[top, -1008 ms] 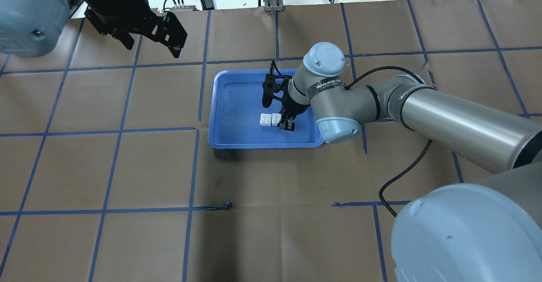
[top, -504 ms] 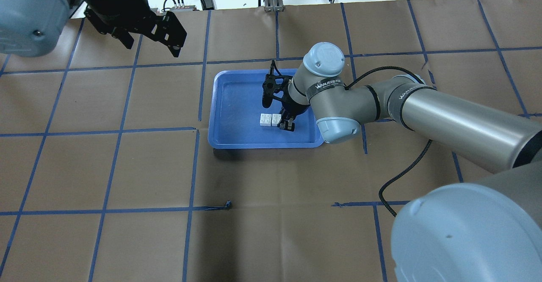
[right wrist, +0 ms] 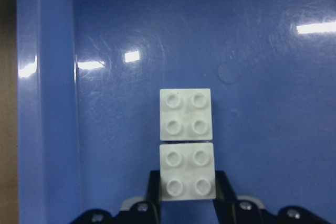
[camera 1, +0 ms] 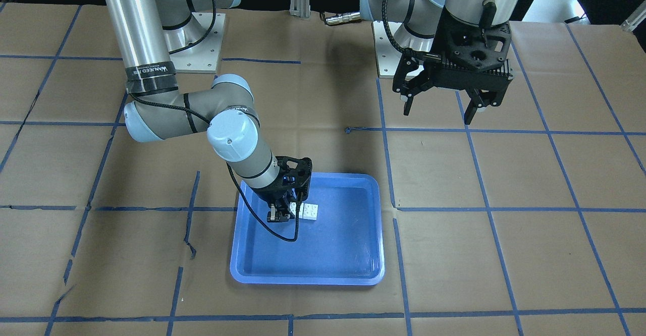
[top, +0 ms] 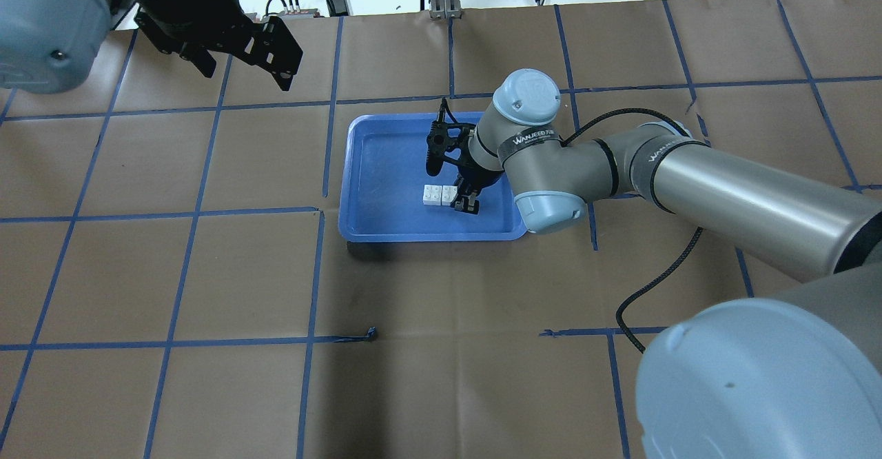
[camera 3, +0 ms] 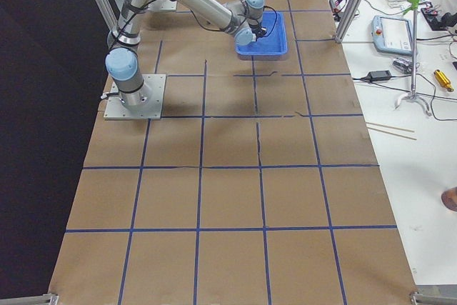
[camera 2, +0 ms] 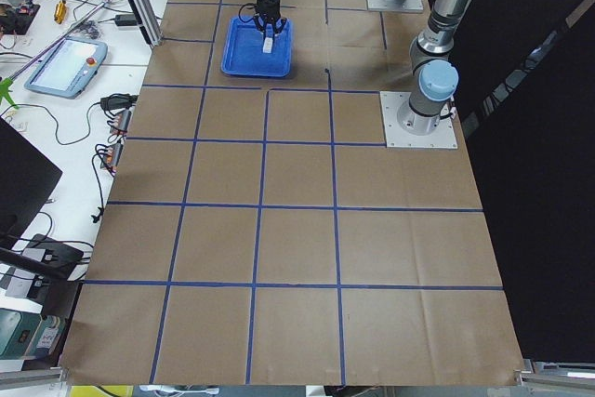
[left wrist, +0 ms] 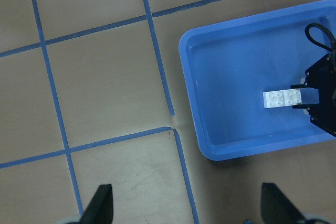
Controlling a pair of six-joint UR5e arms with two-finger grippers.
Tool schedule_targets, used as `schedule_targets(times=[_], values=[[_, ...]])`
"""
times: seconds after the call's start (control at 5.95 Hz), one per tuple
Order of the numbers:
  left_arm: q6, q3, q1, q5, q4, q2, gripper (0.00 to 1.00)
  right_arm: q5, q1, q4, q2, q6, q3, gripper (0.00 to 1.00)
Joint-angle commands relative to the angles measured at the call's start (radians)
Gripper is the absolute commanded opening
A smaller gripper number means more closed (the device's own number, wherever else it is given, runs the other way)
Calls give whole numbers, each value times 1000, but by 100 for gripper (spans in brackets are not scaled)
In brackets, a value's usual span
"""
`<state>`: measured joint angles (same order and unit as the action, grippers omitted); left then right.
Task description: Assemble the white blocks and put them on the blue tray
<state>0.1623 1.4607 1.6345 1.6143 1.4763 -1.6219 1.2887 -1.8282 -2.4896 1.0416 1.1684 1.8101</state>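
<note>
Two white blocks lie side by side, studs up, on the floor of the blue tray (top: pixel 351 169). In the right wrist view the near block (right wrist: pixel 187 171) sits between my right gripper's (right wrist: pixel 187 184) fingers, which press on its two sides. The far block (right wrist: pixel 186 115) touches it edge to edge. In the overhead view the free block (top: pixel 432 196) lies left of my right gripper (top: pixel 463 204). My left gripper (top: pixel 248 73) hangs open and empty high over the table, far from the tray. Its wrist view shows the tray (left wrist: pixel 189 77) and both blocks (left wrist: pixel 283 98).
Brown paper with a blue tape grid (top: pixel 207 273) covers the table. The right arm's black cable (top: pixel 661 273) loops over the table to the tray's right. A cable loop (camera 1: pixel 282 235) hangs over the tray floor. Benches with tools flank the table in the side views.
My left gripper has not moved in the overhead view. The right gripper and both blocks have not moved.
</note>
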Motion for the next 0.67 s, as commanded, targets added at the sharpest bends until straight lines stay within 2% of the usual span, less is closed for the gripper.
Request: schedule_targets(times=[0.0,0.17,0.5], values=[[-1,3,1,3,-1,-3,99,-3,1,0,-2,-1,0,33],[-4,3,1,1,-1,-3,99,-6,1,0,-2,-1,0,34],[-4,1,2,-1,-1,1,99,-8,1,0,-2,-15,0,51]])
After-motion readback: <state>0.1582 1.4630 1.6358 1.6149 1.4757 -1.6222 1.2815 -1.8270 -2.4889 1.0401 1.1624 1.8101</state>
